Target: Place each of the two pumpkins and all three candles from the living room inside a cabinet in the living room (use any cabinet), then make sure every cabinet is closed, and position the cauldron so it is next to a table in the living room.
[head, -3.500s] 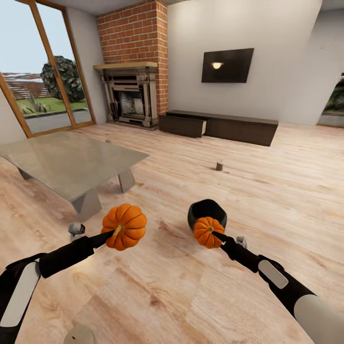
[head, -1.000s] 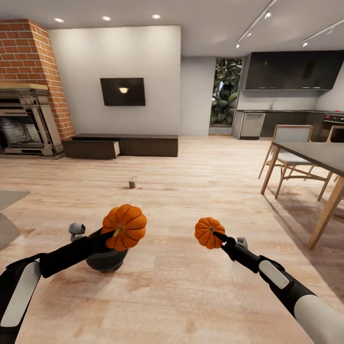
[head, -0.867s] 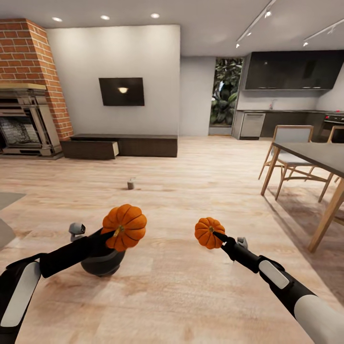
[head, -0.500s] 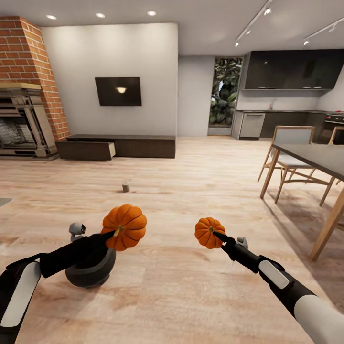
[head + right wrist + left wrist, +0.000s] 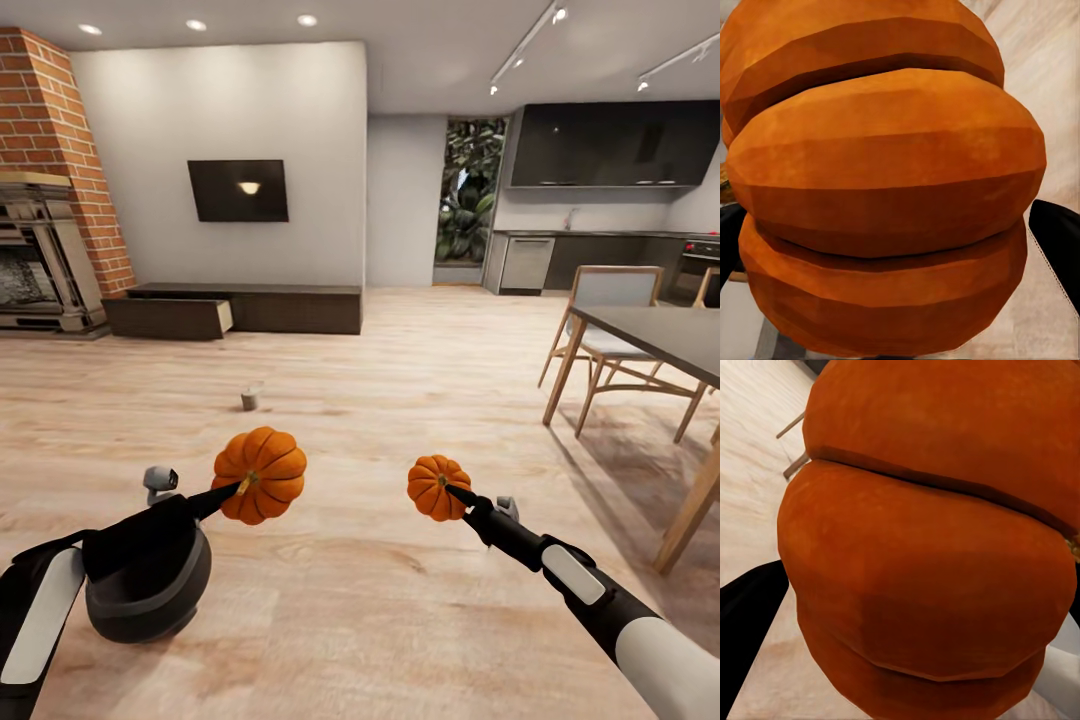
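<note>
Both grippers, left and right, clasp ribbed orange pumpkins, the long dark-brown wooden cabinet far ahead-left.

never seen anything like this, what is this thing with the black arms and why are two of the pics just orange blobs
It is a simulated wheeled robot with two arms, steered by a person. The wide picture comes from a camera on its head, looking down over both arms. The left gripper holds the bigger pumpkin by its stem end, and the right gripper holds the smaller pumpkin. The two orange pictures come from cameras near each gripper, so each pumpkin sits right against the lens. On the wood floor, a black cauldron stands under the left arm and a small candle sits farther off. By the far wall, the low dark cabinet has one compartment pulled open.
</note>
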Controlling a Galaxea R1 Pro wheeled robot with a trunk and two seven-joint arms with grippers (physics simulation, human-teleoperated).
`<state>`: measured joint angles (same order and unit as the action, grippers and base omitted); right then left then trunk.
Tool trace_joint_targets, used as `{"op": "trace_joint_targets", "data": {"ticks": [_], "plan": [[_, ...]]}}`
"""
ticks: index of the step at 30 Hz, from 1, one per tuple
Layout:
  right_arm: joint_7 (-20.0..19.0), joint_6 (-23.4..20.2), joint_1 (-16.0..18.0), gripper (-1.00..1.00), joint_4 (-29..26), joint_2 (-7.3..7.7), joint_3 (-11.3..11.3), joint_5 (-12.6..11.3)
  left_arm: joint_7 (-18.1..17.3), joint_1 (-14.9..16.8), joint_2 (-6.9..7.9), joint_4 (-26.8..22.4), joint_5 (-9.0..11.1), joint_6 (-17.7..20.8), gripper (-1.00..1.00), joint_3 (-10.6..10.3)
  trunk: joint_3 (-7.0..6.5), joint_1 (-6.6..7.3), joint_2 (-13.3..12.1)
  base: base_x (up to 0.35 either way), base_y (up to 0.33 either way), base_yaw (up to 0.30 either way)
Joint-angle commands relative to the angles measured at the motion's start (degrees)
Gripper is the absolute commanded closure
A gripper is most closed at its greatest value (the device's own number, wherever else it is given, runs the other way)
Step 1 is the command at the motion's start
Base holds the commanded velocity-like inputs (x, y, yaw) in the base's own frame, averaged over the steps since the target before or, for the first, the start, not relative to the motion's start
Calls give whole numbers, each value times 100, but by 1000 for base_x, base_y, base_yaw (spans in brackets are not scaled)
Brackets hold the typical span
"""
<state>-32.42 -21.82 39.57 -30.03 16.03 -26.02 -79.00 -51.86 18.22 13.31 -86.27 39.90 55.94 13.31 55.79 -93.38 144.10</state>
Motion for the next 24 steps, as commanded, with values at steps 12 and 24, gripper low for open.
{"op": "trace_joint_targets", "data": {"ticks": [12, 24], "plan": [[-18, -27, 7, 100, -3, 5, -18, -89, -19, 5, 0, -4, 62, 49, 100, 5, 5, -1, 3, 272, -139, 0], [-19, -13, 7, 100, -11, 5, -18, -89, -18, 6, 1, -4, 64, 49, 100, 5, 5, -1, 3, 273, -137, 0]]}}
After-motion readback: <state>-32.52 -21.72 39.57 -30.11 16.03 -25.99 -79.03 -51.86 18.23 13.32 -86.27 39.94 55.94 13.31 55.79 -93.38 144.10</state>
